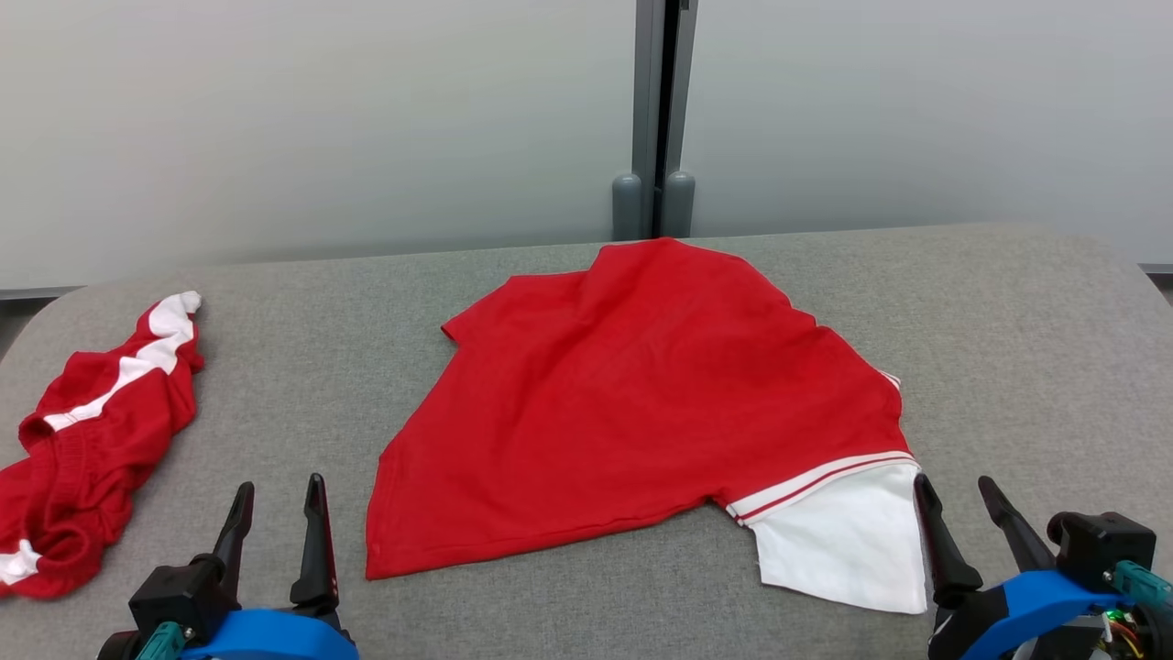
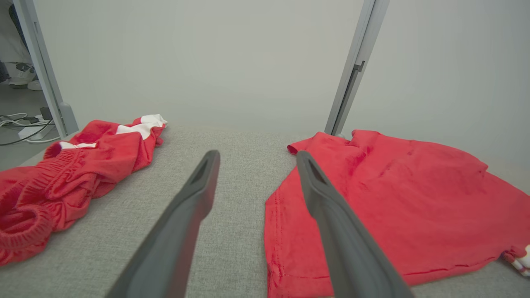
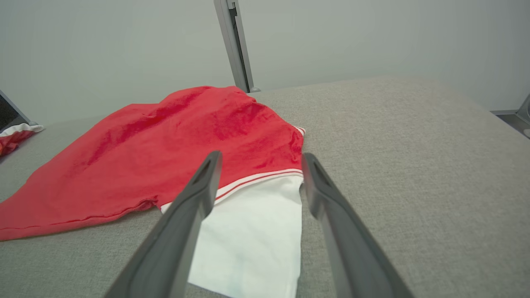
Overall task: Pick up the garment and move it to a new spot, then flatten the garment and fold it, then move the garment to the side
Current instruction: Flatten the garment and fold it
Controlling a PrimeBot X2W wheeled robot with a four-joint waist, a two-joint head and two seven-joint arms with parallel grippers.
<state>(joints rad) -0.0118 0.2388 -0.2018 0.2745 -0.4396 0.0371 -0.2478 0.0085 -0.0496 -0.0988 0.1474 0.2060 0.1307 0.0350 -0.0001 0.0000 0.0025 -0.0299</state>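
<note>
the red shirt point(image 1: 632, 412) lies crosswise ahead, between my left gripper point(image 1: 280, 486) and right gripper point(image 1: 953, 483). its white sleeve point(image 1: 843, 541) sits just beside the right one; both jaws wide, empty.

Two garments lie on one grey table point(image 1: 1008, 302): one red shirt point(image 1: 632, 403) in the middle and one crumpled red garment point(image 1: 92, 440) at the left. At the near edge are two grippers, the left gripper point(image 1: 280, 483) and the right gripper point(image 1: 952, 480), each with two dark fingers.
</note>
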